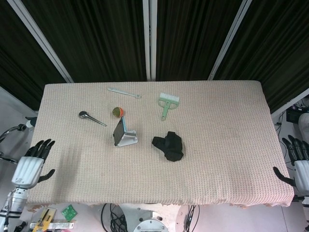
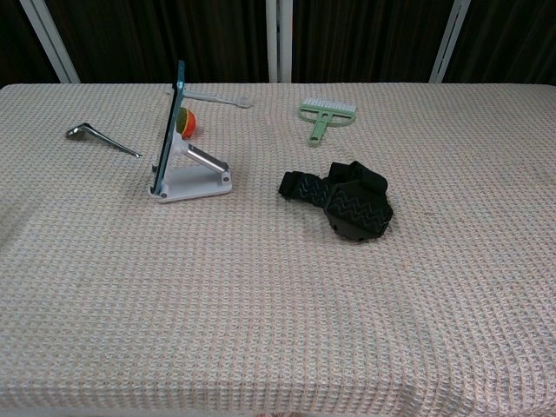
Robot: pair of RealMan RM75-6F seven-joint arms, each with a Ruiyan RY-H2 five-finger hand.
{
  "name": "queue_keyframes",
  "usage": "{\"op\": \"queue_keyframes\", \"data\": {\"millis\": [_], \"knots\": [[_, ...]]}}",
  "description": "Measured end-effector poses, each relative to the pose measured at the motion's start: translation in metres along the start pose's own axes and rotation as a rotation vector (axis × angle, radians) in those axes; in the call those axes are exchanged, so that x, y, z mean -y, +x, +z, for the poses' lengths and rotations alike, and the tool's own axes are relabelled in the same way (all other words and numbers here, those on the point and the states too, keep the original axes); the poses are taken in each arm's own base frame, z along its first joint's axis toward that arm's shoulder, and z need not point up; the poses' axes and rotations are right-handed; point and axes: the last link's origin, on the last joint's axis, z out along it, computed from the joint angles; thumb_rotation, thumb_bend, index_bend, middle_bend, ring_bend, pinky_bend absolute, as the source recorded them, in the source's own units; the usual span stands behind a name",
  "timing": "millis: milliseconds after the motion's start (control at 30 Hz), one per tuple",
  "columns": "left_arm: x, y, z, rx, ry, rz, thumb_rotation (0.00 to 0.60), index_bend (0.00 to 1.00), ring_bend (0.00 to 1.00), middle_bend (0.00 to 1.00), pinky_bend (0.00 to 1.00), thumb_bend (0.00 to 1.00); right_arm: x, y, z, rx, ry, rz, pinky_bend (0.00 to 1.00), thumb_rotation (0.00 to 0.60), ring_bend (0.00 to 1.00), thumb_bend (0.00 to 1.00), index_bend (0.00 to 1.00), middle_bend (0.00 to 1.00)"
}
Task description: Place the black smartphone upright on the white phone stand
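Spreading wide between both hands lies the cloth-covered surface [image 1: 217,159]; the left hand [image 1: 32,164] hangs released, fingers apart, off its left edge, and the right hand [image 1: 300,164] likewise off the right edge, holding nothing; well right of the left hand the white phone stand [image 2: 193,178] carries the black smartphone [image 2: 168,126] upright; further toward the right hand sits a black pouch [image 2: 343,200]; beyond, a green brush [image 2: 325,113], a metal spoon [image 2: 100,139], an orange ball [image 2: 186,122]

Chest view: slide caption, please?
Smartphone propped upright on white stand, beside a black pouch and green brush.
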Motion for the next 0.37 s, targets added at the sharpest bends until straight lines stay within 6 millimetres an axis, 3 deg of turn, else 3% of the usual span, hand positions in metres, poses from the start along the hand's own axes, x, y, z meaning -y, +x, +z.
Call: {"op": "queue_keyframes", "data": {"millis": [233, 367], "knots": [[0.011, -0.001, -0.012, -0.037, 0.051, -0.015, 0.593, 0.06, 0.06, 0.06, 0.21, 0.15, 0.003, -0.001, 0.002, 0.001, 0.006, -0.001, 0.0, 0.6, 0.0, 0.18, 0.0, 0.0], [0.015, 0.001, -0.013, -0.085, 0.071, -0.015, 0.553, 0.06, 0.07, 0.05, 0.21, 0.15, 0.003, -0.002, 0.004, 0.013, 0.004, -0.002, 0.0, 0.6, 0.0, 0.18, 0.0, 0.0]]}}
